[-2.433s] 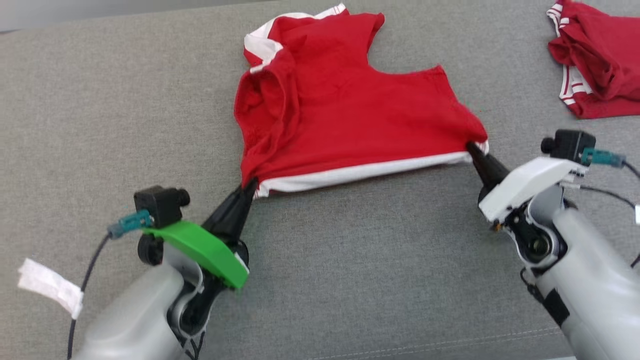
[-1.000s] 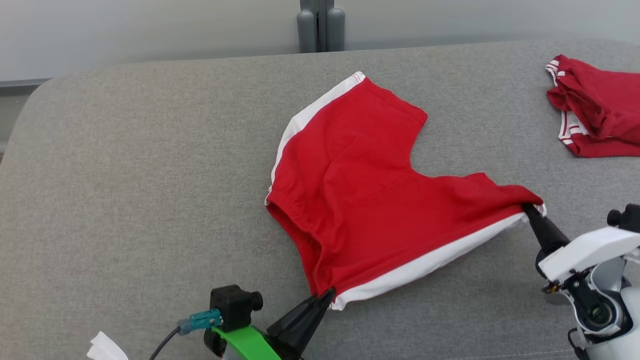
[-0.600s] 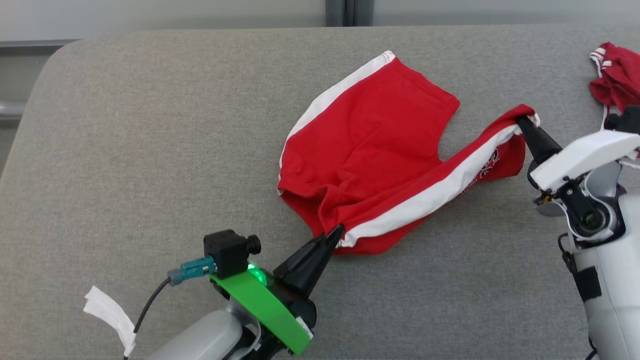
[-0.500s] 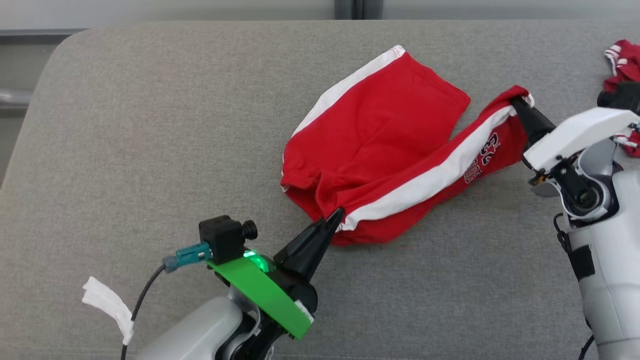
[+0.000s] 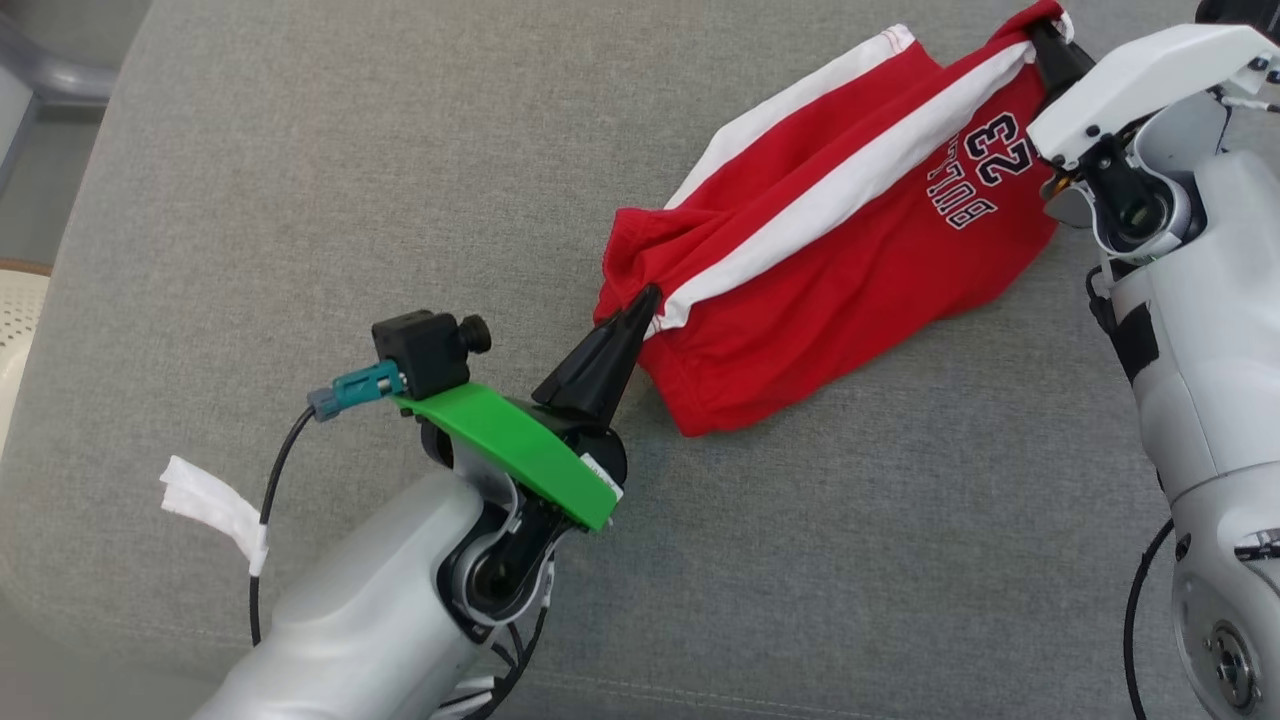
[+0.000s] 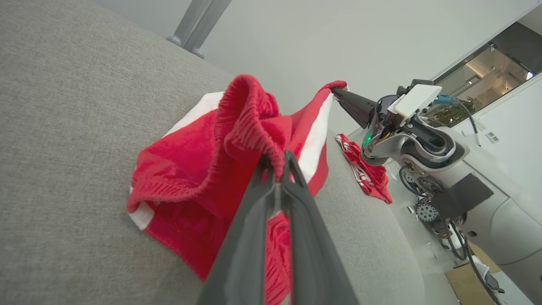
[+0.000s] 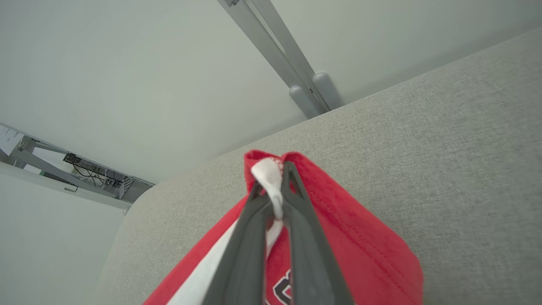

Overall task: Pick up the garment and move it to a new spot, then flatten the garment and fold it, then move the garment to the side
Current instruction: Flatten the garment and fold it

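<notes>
The garment (image 5: 850, 270) is a pair of red shorts with white side stripes and a printed number, lifted along one stripe and draped over its other half on the grey cushion (image 5: 300, 150). My left gripper (image 5: 648, 296) is shut on the waistband end (image 6: 271, 156). At the upper right, my right gripper (image 5: 1040, 35) is shut on the leg hem (image 7: 271, 169), held about as high as the left end. The lower fold of the garment still rests on the cushion.
A second red garment (image 6: 364, 173) lies further along the cushion, beyond my right arm. A grey post (image 7: 296, 76) stands behind the cushion's back edge. The cushion's rounded left edge (image 5: 60, 260) is near a pale slatted object.
Both grippers have lifted the striped edge, and the right one has carried its end over the other half, turning more of the printed side up. The head camera has tilted, so the whole scene has shifted.
</notes>
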